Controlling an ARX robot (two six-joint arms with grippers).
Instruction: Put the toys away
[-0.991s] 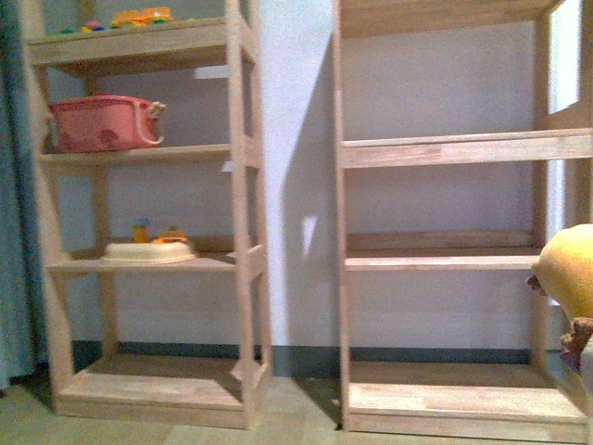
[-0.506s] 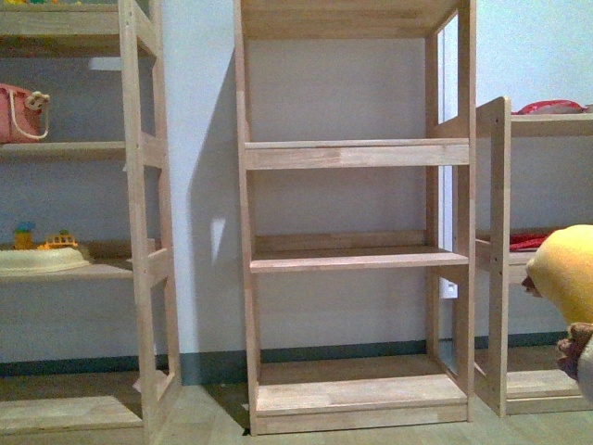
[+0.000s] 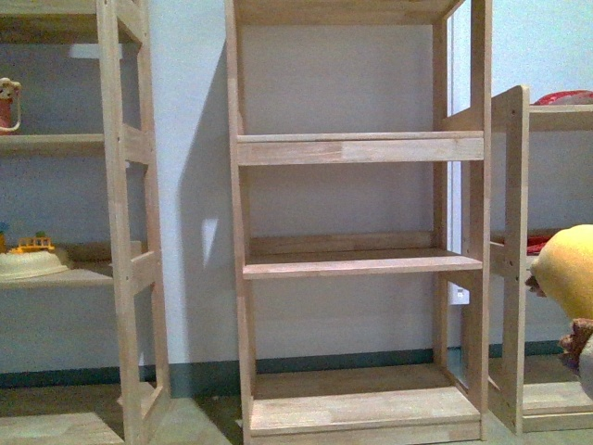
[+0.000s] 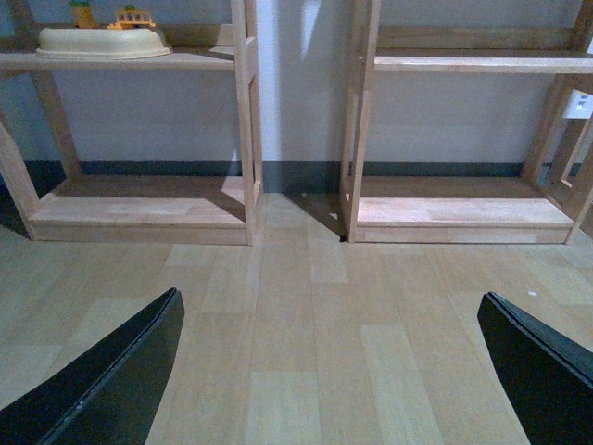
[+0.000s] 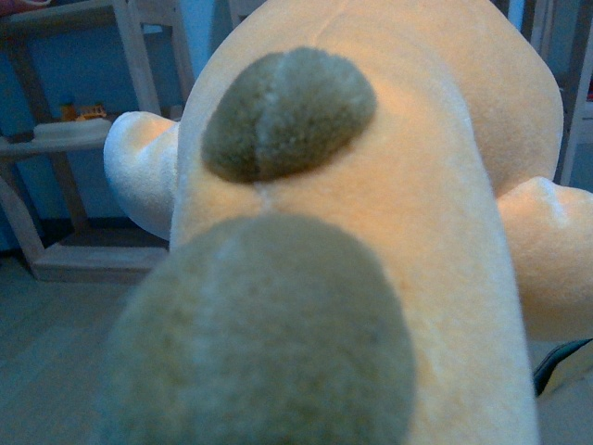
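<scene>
Subject item: one plush animal (image 3: 567,273), soft short-pile fabric, orange-yellow, rounded body, seen at the right edge of the front view, off the floor and level with the lower shelves. In the right wrist view it fills nearly the whole frame, pressed close to the lens. Two brownish, fuzzy oval feet (image 5: 287,111) are counted, along with two pale stubby limbs, one at each side. The right gripper's fingers are hidden behind the plush, so whether they clasp it cannot be told. The left gripper (image 4: 329,295) hangs over the floor (image 4: 296,371). Its two black, flat, wedge-shaped fingers (image 4: 102,380) are spread wide, with nothing between them. The floor is pale wood-look plank, matte. Three shelf units of light, square-edged jointed timber stand against a pale wall (image 3: 195,185) with a dark skirting band. The middle unit (image 3: 357,264) shows four boards, all bare. The left unit (image 3: 125,232) carries one cream, shallow oval tray (image 3: 32,262) holding small coloured pieces, which are too small to identify. One shelf up, at the frame edge, is a sliver of a pink item (image 3: 7,102). The right unit (image 3: 514,260) stands just beside the middle one and carries two red objects, one on an upper board and one on the board below, both only partly in view. The plush touches none of the three units.
</scene>
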